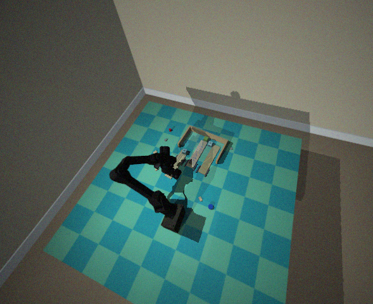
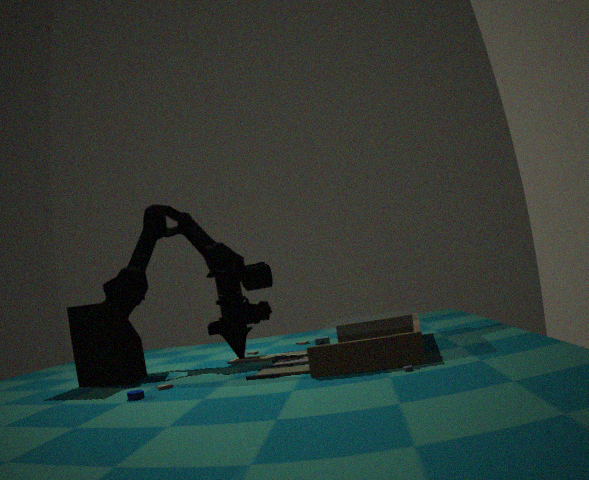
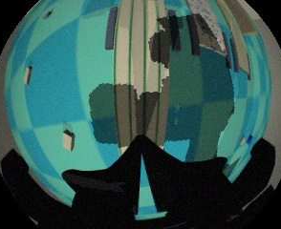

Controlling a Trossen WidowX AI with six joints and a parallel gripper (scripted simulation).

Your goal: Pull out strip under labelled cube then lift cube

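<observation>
My gripper (image 2: 241, 358) (image 3: 140, 137) is shut, its tips touching or just over the near part of a pale, green-lined strip (image 1: 180, 160) (image 3: 131, 62). Nothing shows between the fingers. This strip sticks out further towards the arm than the other two, the patterned strip (image 1: 198, 152) (image 3: 204, 14) and the plain wooden strip (image 1: 209, 161) (image 3: 235, 30). A pale blue cube (image 1: 184, 151) (image 2: 321, 341) is at the far end of the green-lined strip. A second pale blue cube (image 1: 210, 143) and a green cube (image 1: 206, 139) are further back. I cannot make out any label.
A three-sided wooden frame (image 1: 223, 148) (image 2: 365, 356) stands around the strips' far ends. Small dark guide blocks (image 3: 111, 29) flank the strips. A blue disc (image 1: 211, 206) (image 2: 135, 395) and a small tan block (image 1: 200, 198) (image 2: 165, 386) lie near the arm base. A red piece (image 1: 170, 130) lies left of the frame.
</observation>
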